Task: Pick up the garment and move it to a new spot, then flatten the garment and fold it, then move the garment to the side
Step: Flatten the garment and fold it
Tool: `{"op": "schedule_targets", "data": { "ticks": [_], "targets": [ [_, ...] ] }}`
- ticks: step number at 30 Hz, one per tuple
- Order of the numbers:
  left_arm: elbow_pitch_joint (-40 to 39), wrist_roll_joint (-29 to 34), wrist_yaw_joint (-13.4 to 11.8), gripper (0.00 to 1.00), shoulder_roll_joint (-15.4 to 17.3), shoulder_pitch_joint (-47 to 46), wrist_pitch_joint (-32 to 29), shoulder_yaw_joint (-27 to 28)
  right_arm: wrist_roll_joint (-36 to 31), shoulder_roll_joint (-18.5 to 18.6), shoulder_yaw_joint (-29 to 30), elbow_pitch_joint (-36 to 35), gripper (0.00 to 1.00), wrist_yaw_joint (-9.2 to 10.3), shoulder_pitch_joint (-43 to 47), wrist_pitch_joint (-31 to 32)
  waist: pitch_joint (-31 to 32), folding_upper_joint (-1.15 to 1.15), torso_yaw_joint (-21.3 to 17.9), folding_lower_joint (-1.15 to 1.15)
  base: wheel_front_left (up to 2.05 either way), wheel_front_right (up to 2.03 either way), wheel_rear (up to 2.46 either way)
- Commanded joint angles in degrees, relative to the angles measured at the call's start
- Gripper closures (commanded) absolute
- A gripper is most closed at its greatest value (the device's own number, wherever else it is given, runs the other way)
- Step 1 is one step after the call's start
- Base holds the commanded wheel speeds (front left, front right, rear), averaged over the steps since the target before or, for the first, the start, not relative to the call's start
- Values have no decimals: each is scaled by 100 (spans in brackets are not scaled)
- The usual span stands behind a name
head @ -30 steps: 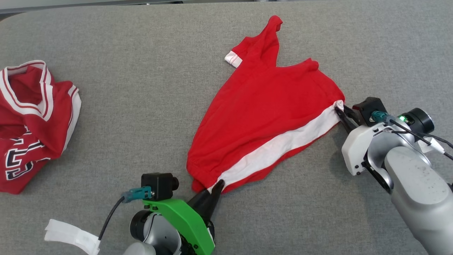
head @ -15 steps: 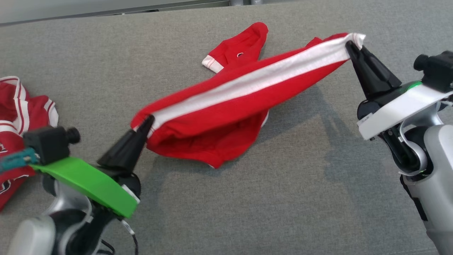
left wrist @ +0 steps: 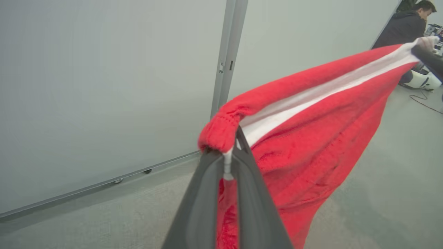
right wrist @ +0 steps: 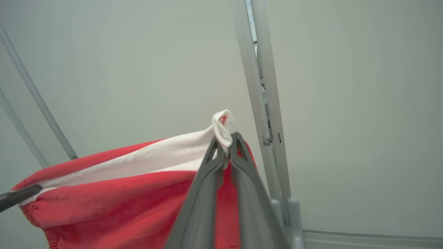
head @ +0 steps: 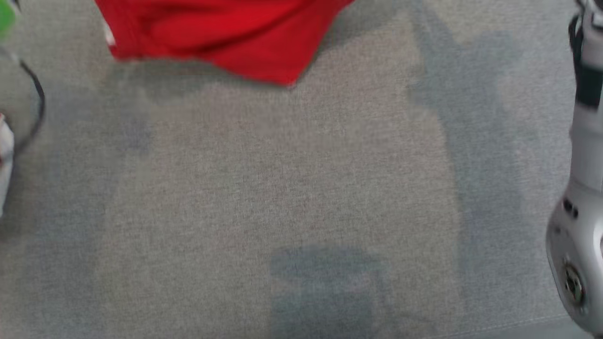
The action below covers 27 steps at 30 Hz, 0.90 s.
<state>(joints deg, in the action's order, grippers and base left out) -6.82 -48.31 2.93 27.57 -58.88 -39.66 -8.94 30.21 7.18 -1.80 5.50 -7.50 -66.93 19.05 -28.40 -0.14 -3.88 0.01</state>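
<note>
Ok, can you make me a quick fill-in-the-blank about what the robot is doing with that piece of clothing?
1. The garment is mostly ___ with a white stripe along one edge.
2. The left tool and the right tool are both ___ on that striped edge.
3. The table below is covered in ___ fabric.
Missing words: red; shut; grey.

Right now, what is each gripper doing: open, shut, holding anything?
Left gripper: shut on one corner of the red garment, lifted.
Right gripper: shut on the opposite corner of the red garment.
</note>
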Motion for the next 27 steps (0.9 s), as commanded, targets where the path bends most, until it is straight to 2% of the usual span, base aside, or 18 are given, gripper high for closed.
{"op": "schedule_targets", "data": {
  "ticks": [1, 4, 8, 12, 13, 16, 20, 24, 27],
  "targets": [
    [334, 160, 79, 100, -86, -318, 128, -63, -193, -100, 79, 246, 100, 2, -315, -103, -754, 14, 141, -1, 0, 0, 0],
    [1218, 487, 277, 100, -328, -1217, 729, -297, -698, -316, 189, 1015, 100, 2, -1123, -545, -913, 14, 244, -1, 0, 0, 0],
    [2213, 943, 408, 100, -574, -2107, 1927, -548, -1190, -409, 394, 1836, 100, 2, -2054, -1446, -1131, 14, 371, -1, 0, 0, 0],
    [2929, 1173, 455, 100, -614, -2632, 3088, -1035, -1132, -415, 210, 2542, 100, 2, -2671, -2502, -1239, 14, 417, -1, 0, 0, 0],
    [2929, 1173, 455, 100, -614, -2632, 3088, -1035, -1132, -415, 210, 2542, 100, 2, -2671, -2502, -1239, 14, 417, -1, 0, 0, 0],
    [3281, 1139, 452, 100, -454, -2948, 4006, -1337, -1142, -413, 49, 2930, 100, 1, -2992, -3169, -1231, 14, 343, -1, 0, 0, 0],
    [3611, 952, 454, 100, -263, -3093, 4996, -1784, -875, -423, -303, 3098, 100, 1, -2989, -3396, -1395, 14, 225, -1, 0, 0, 0],
    [3645, 512, 456, 100, 84, -2671, 5265, -2719, -546, -410, -853, 3109, 100, 1, -2211, -3422, -1441, 14, 129, -1, 0, 0, 0],
    [3452, 42, 455, 100, 432, -2218, 5354, -3334, -429, -422, -1056, 2887, 100, 1, -1422, -3428, -1420, 14, 60, -1, 0, 0, 0]
  ]
}}
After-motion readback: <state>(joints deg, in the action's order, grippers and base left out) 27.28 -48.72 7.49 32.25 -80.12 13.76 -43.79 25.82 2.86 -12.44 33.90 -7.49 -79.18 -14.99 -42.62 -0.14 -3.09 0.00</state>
